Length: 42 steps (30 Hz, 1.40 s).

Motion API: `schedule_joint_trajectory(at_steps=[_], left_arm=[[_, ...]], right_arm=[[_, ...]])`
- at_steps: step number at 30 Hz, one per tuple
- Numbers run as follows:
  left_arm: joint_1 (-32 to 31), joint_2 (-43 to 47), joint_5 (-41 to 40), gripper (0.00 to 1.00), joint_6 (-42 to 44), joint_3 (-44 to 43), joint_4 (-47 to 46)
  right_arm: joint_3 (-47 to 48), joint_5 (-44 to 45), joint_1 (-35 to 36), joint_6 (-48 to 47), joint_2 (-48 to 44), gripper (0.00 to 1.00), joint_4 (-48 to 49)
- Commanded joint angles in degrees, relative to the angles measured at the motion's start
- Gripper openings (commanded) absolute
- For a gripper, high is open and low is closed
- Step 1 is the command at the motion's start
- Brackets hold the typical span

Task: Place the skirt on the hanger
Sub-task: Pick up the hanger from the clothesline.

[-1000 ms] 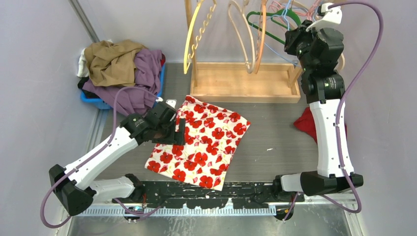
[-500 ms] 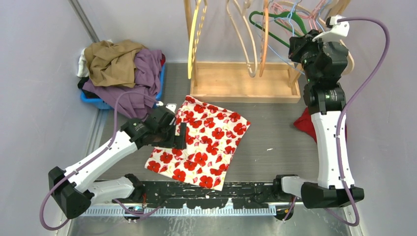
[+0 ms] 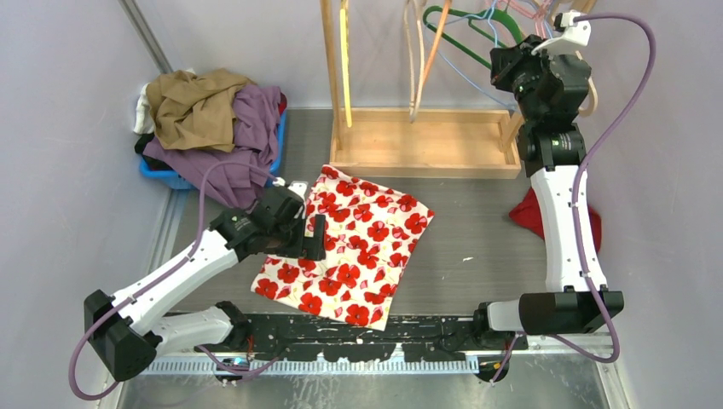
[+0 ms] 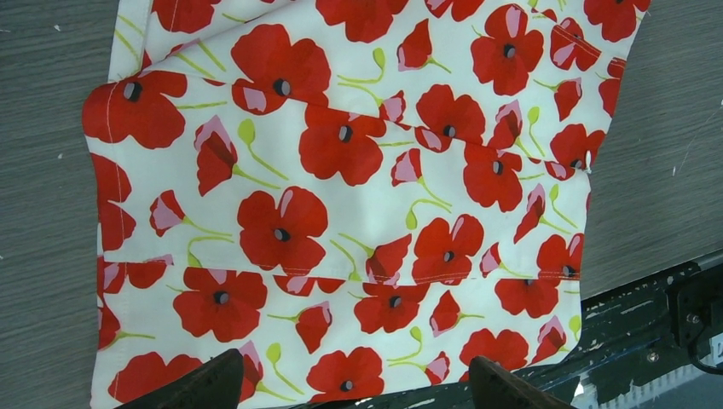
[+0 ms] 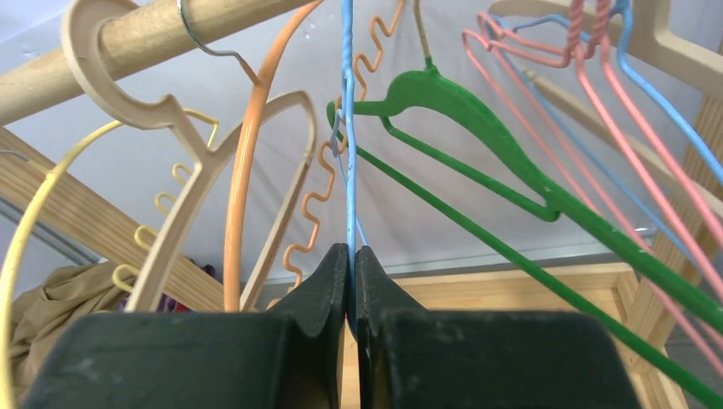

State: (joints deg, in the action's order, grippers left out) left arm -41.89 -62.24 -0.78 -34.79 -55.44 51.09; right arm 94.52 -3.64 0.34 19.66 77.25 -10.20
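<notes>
Lying flat, the skirt (image 4: 341,213) sits beneath the parted left fingers (image 4: 203,385).

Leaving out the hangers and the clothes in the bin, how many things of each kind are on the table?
Arms: 2
Skirt: 1
Rack: 1
Bin: 1
Red cloth: 1
Total: 6

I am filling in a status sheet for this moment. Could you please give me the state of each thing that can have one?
skirt: spread flat on the table, on no hanger
left gripper: open, above the skirt, holding nothing
right gripper: shut on the blue hanger
blue hanger: pinched, up at the rack
green hanger: free, untouched
clothes in the blue bin: heaped, untouched
</notes>
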Motion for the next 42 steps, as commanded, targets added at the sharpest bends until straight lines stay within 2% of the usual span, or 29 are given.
schedule_joint_trajectory(at_steps=[1,7,11,14,19,29,42], left_arm=[[0.24,1.40,0.59,1.00,1.72,0.56,-3.19],[0.51,-0.06,0.88,0.99,2.57,0.64,-3.62],[0.67,-0.51,0.90,0.99,2.79,0.59,-4.31],[0.68,-1.05,1.08,0.99,2.79,0.55,-5.27],[0.71,-1.90,1.69,1.00,2.54,0.31,-5.89],[0.71,-2.41,1.71,0.99,2.62,-0.61,-5.09],[0.68,-1.48,1.93,0.99,2.44,-0.63,-4.26]], right_arm=[[1.53,-1.40,-0.34,-0.08,-0.02,0.01,10.90],[1.64,-0.77,-0.27,-1.52,-0.84,0.01,13.64],[1.85,1.30,-0.08,-3.99,-3.20,0.01,12.08],[4.99,2.53,0.07,-6.79,-3.15,0.01,5.72],[2.96,3.75,0.27,-9.44,-6.52,0.01,0.06],[-3.01,6.04,0.28,-10.96,-15.54,0.01,-2.23],[-1.85,6.42,0.28,-11.32,-15.03,0.01,-10.04]])
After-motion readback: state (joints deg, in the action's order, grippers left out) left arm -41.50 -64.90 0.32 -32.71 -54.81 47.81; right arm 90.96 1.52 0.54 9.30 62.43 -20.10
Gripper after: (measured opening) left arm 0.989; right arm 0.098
